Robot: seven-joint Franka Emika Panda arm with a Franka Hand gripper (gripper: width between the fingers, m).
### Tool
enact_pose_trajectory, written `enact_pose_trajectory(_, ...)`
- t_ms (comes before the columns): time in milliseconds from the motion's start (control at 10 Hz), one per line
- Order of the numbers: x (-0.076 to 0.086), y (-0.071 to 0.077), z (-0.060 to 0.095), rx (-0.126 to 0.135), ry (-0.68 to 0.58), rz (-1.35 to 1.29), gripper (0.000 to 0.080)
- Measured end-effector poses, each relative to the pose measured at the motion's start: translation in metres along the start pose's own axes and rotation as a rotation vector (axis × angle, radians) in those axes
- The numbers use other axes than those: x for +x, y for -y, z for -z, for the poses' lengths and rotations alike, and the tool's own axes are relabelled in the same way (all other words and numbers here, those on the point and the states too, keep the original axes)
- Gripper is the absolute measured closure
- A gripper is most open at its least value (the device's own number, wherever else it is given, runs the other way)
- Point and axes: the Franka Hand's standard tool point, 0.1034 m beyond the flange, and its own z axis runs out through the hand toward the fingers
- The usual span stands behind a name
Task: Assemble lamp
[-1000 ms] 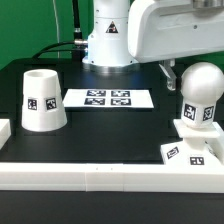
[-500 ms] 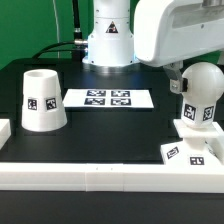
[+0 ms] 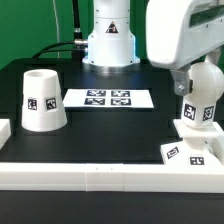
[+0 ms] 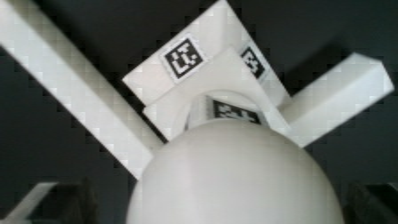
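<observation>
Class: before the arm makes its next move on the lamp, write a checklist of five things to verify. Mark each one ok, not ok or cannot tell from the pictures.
1. Bulb stands upright on the base: ok.
2. Gripper is over the bulb's round head, which fills the middle of the wrist view: ok.
3. Jaws are spread to either side of the head, wide enough to take it: ok.
4. Jaws are touching the bulb: cannot tell.
5. Bulb is fully seated in the base: cannot tell, the joint is too small to read.
6. Shade stands alone at the exterior view's left, wide end down, away from the arm: ok.
</observation>
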Motion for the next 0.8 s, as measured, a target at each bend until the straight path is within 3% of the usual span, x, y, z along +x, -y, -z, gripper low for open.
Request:
enact_pose_trajectory(200, 0.0031, -0.0007, -0.0023, -0.022, 0.015, 0.223, 0.0101)
enact_pose_trajectory(800, 0.0062, 0.0015, -0.0059, -0.039, 0.069, 0.647, 0.0101)
